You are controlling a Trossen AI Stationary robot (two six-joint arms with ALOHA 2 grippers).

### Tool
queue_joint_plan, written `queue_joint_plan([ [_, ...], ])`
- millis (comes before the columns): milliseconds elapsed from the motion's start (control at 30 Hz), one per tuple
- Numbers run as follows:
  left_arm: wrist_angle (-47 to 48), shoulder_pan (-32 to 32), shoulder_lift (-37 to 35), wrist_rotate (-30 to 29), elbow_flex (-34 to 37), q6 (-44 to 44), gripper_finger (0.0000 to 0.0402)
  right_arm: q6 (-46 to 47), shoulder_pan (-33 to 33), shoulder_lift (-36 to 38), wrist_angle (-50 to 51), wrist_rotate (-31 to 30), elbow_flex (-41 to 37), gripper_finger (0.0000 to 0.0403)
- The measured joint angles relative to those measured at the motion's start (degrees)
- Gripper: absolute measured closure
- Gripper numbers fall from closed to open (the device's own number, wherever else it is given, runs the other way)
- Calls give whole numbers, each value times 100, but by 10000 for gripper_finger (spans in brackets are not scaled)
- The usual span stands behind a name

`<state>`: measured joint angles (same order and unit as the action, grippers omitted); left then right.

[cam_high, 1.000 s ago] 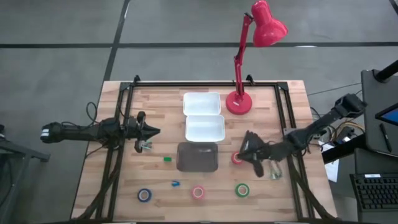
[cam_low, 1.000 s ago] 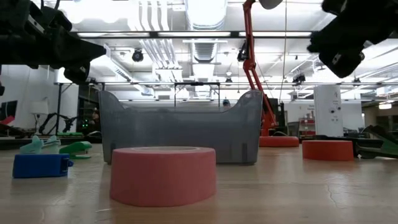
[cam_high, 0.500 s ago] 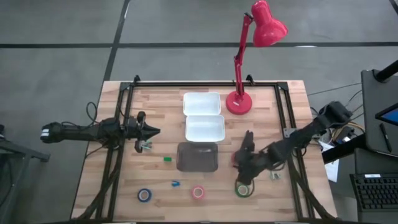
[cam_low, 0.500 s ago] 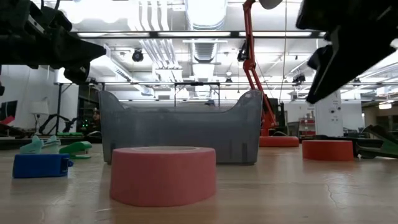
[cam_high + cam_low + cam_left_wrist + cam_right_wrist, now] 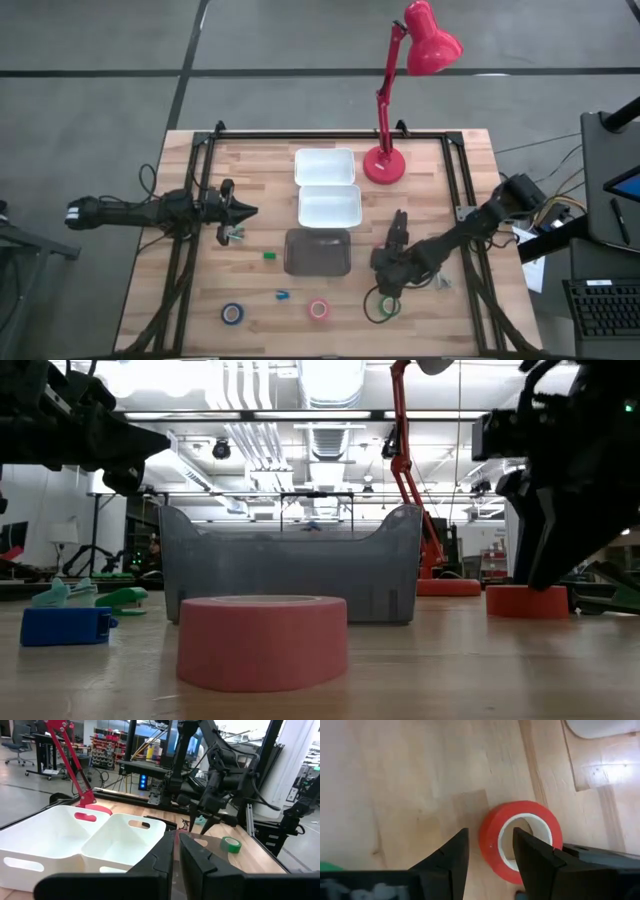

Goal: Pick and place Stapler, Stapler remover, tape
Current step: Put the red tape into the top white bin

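Tape is the job in hand, namely the red roll (image 5: 490,840), which lies flat on the wood just to the right of the grey bin (image 5: 318,251). My right gripper (image 5: 491,834) hangs directly over it, pointing down. Its fingers stand apart and hold nothing. From my wrist, one finger sits outside the ring and the other over its pale core, so the near wall of the roll lies between them. I judge this to be the approach for the pick, with the grasp not yet made. The next move, as I see it, calls for lowering until the tips flank that wall close to the table, then closing firmly on it. The lift should go straight up so the ring does not twist or slide out. After that the roll has to travel to a container; the grey bin is the nearest, though I cannot tell from here which one is meant. The green roll (image 5: 386,305) lies near my arm, toward the front edge of the table, so I should keep my wrist from knocking it. The pink roll (image 5: 319,309) and the blue roll (image 5: 231,313) lie further along that edge, untouched. I cannot make out the stapler with any certainty. My left gripper (image 5: 240,212) waits over the left side of the table with its fingers nearly together, and I see nothing held in them.
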<state>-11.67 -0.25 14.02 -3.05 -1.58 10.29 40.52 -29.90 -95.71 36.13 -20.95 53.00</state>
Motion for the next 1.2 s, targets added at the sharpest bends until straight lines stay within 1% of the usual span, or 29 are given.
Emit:
queue_joint_plan([
  [267,19,1,0,0,-1,-1,371,262,18,-77,6,4,-64,260],
  [367,19,0,0,0,-1,-1,371,328,18,-56,8,7,-73,266],
  [567,19,0,0,0,1,1,371,474,52,-80,-72,248,-121,289],
  [967,19,0,-2,0,1,1,371,408,80,-77,-90,301,-94,359],
  [1067,19,0,-2,0,1,1,371,332,86,-63,-89,301,-45,367],
  [1200,19,0,-2,0,-1,-1,371,141,107,-17,-83,299,175,366],
])
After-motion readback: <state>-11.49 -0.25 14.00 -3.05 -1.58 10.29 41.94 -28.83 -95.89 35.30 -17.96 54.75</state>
